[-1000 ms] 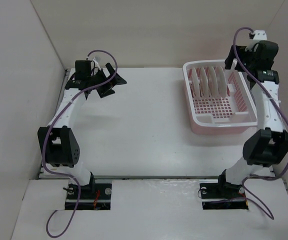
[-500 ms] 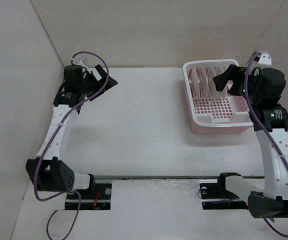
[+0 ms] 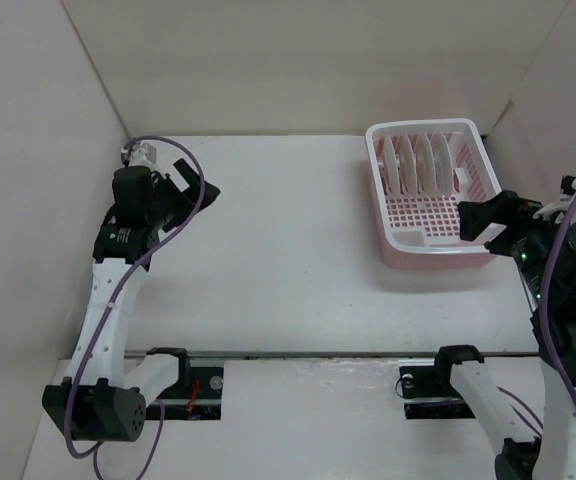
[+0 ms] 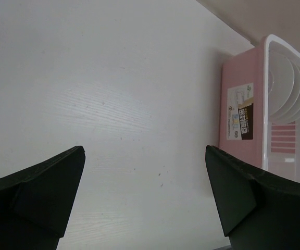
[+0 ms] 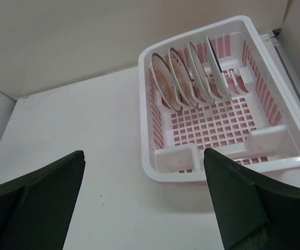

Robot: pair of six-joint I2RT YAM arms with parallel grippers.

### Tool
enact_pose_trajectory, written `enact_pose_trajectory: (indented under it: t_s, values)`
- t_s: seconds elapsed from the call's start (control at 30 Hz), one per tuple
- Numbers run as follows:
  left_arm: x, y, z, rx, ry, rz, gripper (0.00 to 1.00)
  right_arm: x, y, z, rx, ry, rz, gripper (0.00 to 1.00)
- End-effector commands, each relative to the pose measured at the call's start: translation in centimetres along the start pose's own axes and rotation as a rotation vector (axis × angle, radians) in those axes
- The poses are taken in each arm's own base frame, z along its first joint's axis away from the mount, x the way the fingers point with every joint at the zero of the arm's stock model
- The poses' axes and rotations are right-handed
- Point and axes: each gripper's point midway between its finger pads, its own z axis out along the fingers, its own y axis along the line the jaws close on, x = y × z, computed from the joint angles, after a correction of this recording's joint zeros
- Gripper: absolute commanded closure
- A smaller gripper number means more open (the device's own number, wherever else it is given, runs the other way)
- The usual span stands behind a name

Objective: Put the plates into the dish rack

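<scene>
**White surface with a loaded rack**

White walls are enclosing the surface (image 3: pixel 288 250), and the pink rack (image 3: pixel 434 246) is sitting at its far right. Four plates (image 3: pixel 415 163) are standing on edge, side by side, in the rack's dividers, the two orange-centred ones leftmost. The left end effector (image 3: pixel 200 180) is hovering over the far left, fingers spread wide and holding nothing. The right end effector (image 3: pixel 476 225) is hanging over the rack's near right side, likewise wide apart and empty.
</scene>
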Motion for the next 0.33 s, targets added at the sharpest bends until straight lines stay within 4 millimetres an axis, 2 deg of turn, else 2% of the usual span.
enact_pose_trajectory:
  t_s: [0.0,0.03,0.3]
  values:
    - [0.28,0.37,-0.40,-0.004,-0.008,0.020,0.00,0.67,-1.31,-0.36,0.077,0.037,0.002,0.00]
    - [0.28,0.37,-0.40,-0.004,-0.008,0.020,0.00,0.20,-1.33,-0.57,0.081,0.022,0.002,0.00]
    - [-0.43,-0.12,-1.02,0.001,-0.031,0.024,0.00,0.23,-2.01,-0.72,0.114,0.013,-0.008,0.00]
